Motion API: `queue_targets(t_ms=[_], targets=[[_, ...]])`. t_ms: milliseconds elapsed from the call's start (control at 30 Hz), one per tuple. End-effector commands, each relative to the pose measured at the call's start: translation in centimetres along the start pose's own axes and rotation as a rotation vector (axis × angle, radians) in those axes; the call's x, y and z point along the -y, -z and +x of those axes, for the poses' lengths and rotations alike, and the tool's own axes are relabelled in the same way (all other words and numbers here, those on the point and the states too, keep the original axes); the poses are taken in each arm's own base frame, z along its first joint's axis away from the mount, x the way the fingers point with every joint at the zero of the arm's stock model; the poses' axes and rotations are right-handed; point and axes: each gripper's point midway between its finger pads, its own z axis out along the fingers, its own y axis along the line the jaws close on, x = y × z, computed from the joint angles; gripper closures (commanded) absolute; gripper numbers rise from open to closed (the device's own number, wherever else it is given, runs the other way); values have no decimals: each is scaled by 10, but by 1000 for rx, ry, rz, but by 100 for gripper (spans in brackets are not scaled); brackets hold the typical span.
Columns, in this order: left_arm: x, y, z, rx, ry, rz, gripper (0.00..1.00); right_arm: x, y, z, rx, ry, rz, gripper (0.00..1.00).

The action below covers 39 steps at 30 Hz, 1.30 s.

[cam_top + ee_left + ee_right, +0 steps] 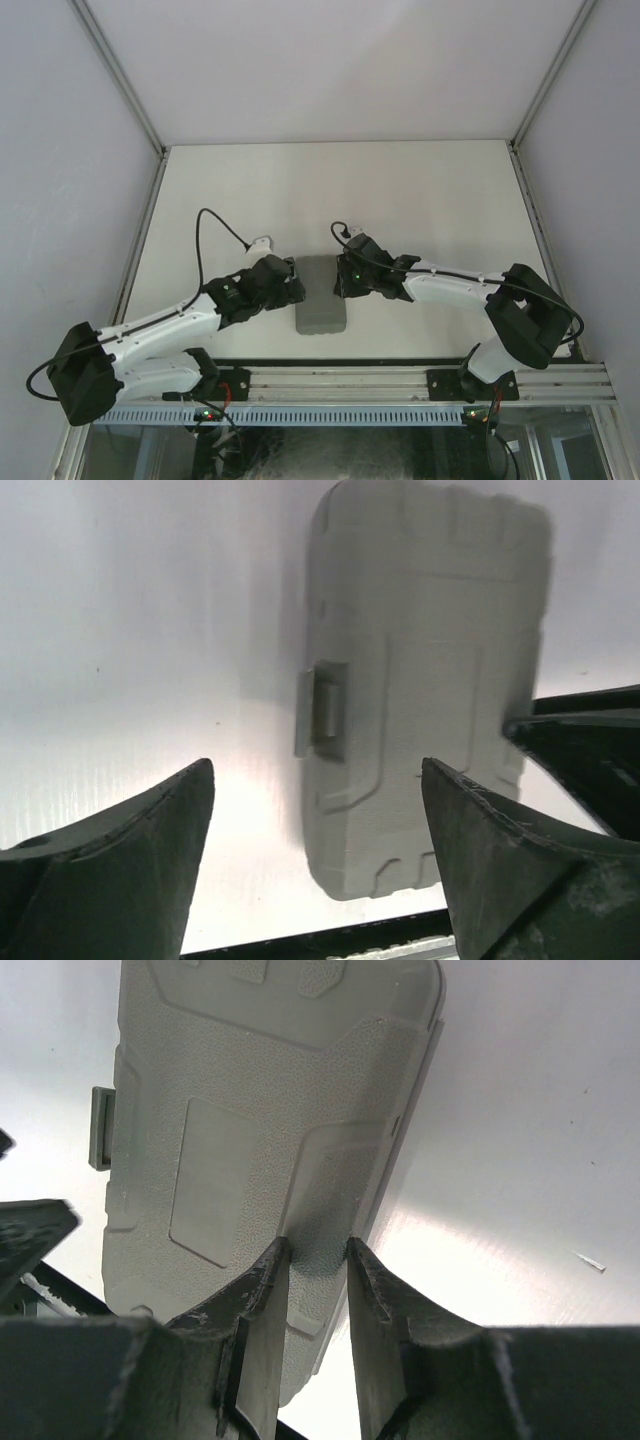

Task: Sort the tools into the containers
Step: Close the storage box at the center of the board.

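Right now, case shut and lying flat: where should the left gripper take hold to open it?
Probably the latch tab midway along the left long edge of the grey case, coming in from the side of the left gripper. It is the only part that sticks out; the rest is broad and lies flat.

The closed grey case (250, 1110) conceals its interior entirely. In the right wrist view the case's far end is cut off by the upper edge, and its near end is hidden behind the right gripper (318, 1248). Whether those fingertips touch the case cannot be determined. The latch (322, 712) on the case's side is blurred.
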Motion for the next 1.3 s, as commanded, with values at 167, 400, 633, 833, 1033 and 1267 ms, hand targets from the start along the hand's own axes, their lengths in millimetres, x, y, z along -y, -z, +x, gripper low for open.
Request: queue_targets(t_ms=[167,400,633,833,1033,1267], targets=[[8,-26,23,-79,172,115,6,18,-6,33,-111,3,50,73],[13,-39,26,-99,228,168,10,17,-7,33,-112,2,44,73],[4,-42,26,-104,186,105,27,17,-8,33,-111,3,44,72],[-3,-43,23,-95,139,42,31,18,-9,34,-114,7,51,73],[-4,-42,21,-91,99,4,35,18,-9,34,-113,8,48,73],[-1,-36,20,-81,39,-50,40,18,-10,35,-118,7,49,73]])
